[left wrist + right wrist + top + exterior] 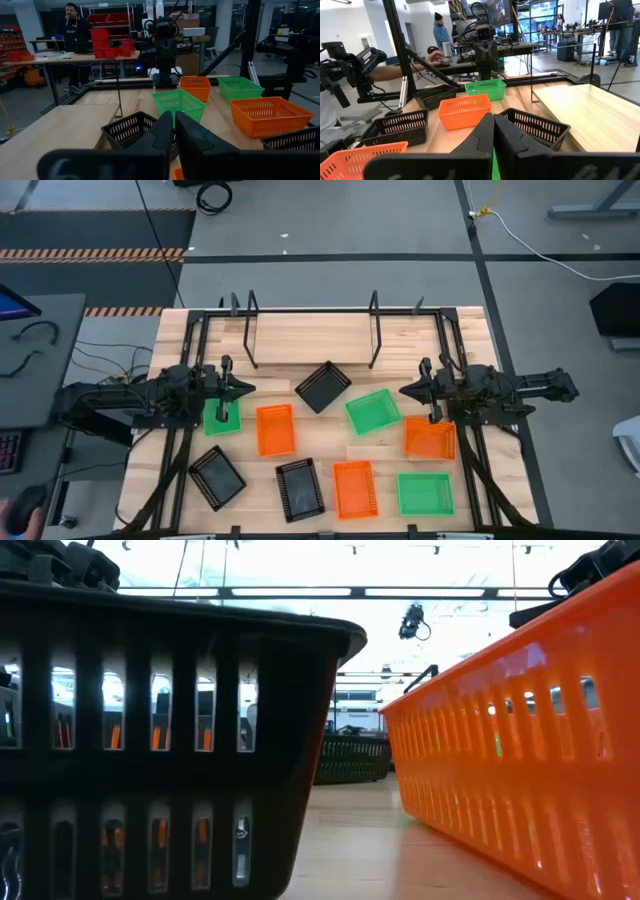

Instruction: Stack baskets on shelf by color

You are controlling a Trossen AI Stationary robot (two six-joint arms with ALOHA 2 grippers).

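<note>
Wooden shelf [310, 337] at the far side has no baskets on it yet. All nine baskets lie on the table [180, 330]. The left gripper [243, 388] and right gripper [405, 391] are clenched, holding nothing.
</note>
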